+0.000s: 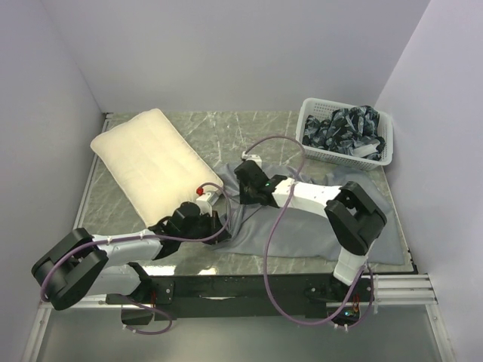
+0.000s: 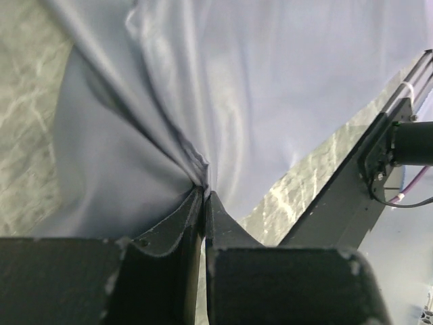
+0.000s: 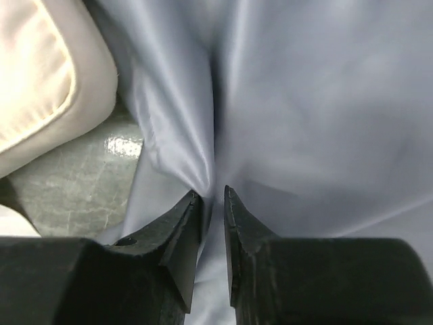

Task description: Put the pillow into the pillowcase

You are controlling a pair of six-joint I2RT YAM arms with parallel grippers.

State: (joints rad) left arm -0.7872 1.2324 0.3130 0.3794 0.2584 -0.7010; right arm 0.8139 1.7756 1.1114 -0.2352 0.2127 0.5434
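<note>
A: Top external view: the pillowcase (image 1: pixel 309 230) lies spread before the arms, the pillow (image 1: pixel 155 162) just beside its left end, not yet inside.
B: Risk?
A: Each pinch may catch both layers, keeping the mouth shut. The left gripper (image 2: pixel 204 193) clamps a fold, its arm stretched low; the right gripper (image 3: pixel 213 196) is part open at another, forearm reaching leftward.
</note>
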